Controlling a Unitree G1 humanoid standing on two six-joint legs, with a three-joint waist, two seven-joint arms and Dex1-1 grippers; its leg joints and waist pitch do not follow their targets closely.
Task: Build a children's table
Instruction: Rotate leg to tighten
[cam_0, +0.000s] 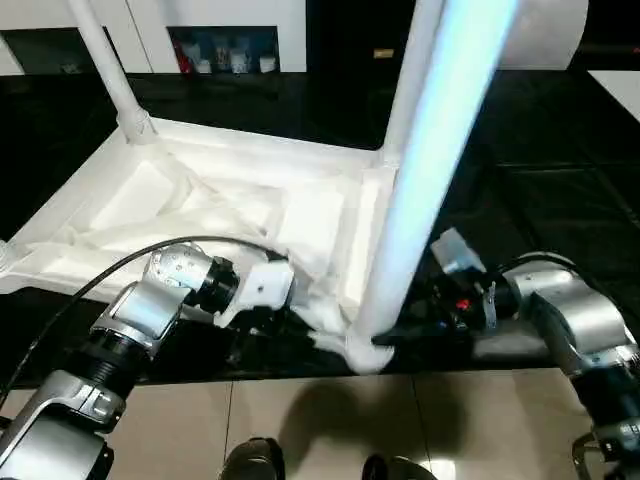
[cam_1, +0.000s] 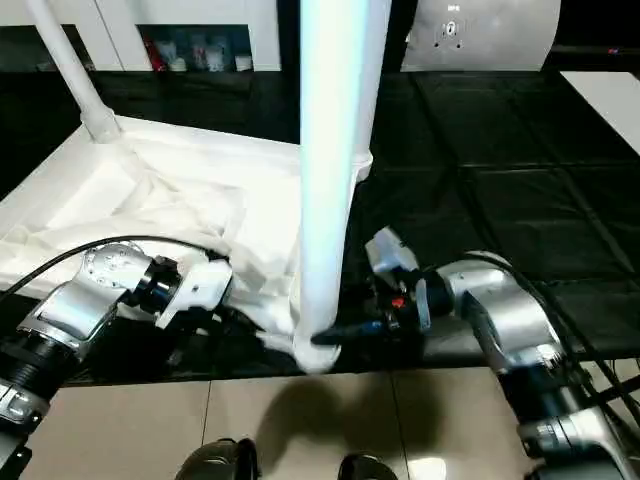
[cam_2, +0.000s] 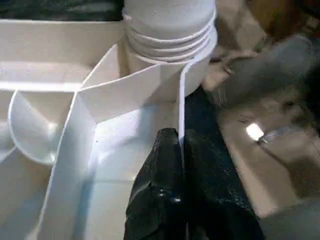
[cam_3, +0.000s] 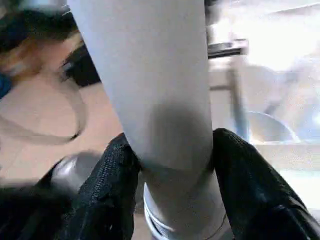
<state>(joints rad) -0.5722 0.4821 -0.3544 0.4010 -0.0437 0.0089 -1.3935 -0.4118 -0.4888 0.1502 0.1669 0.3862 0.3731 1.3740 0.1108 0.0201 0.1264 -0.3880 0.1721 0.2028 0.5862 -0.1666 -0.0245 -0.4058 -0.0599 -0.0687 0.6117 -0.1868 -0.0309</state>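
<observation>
Upside down on the black work table (cam_0: 560, 150): white tabletop (cam_0: 200, 215), ribbed underside up, near edge level with the table's front edge. Three legs standing in corner sockets as far as visible: far-left leg (cam_0: 105, 65), far-right leg (cam_0: 410, 70), and a near-right leg (cam_0: 440, 150) rising from the front corner toward the camera. Near-left corner cut off at the frame edge, so fourth leg impossible to confirm. Judged well past halfway; near-right leg probably being seated or turned home, threads visible above the socket (cam_2: 170, 30) in the left wrist view.

Left arm reaching in from lower left, forearm low along the table's front edge. Left gripper (cam_2: 179, 145) pinched tight on the thin upright rim of the tabletop (cam_2: 181, 100) just beside the front socket, one finger either side, bracing the top.

Right arm coming in from the right, wrist bent inward, roughly level. Right gripper (cam_3: 170, 150) clamped around the base of the near-right leg, a black finger (cam_3: 107, 180) pressed on each flank just above the socket.
</observation>
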